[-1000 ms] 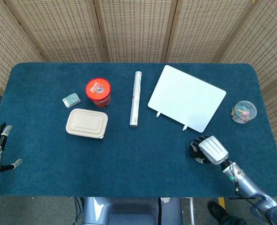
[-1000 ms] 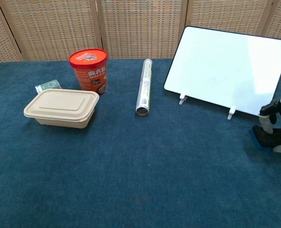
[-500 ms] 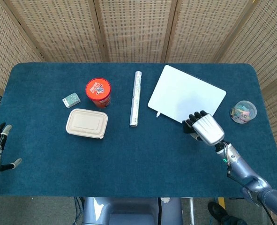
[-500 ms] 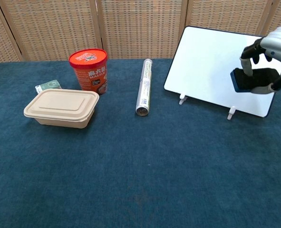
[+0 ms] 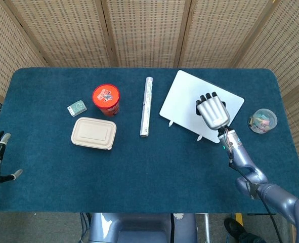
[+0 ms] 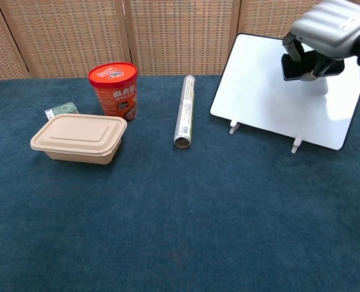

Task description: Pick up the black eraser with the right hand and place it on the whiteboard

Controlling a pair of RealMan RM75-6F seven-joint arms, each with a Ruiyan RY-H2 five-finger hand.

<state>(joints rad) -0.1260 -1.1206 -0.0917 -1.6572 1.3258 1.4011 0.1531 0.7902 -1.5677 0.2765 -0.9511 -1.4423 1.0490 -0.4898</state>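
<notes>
Black eraser (image 6: 303, 66), gripped by the right hand (image 6: 329, 24), has risen from the table to over the whiteboard (image 6: 271, 91).

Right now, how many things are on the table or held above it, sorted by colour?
Red: 1, cup
Beige: 1, lunch box
Green: 1, small box
Silver: 1, foil roll
White: 1, whiteboard
Black: 1, eraser
Clear: 1, jar
Total: 7
</notes>
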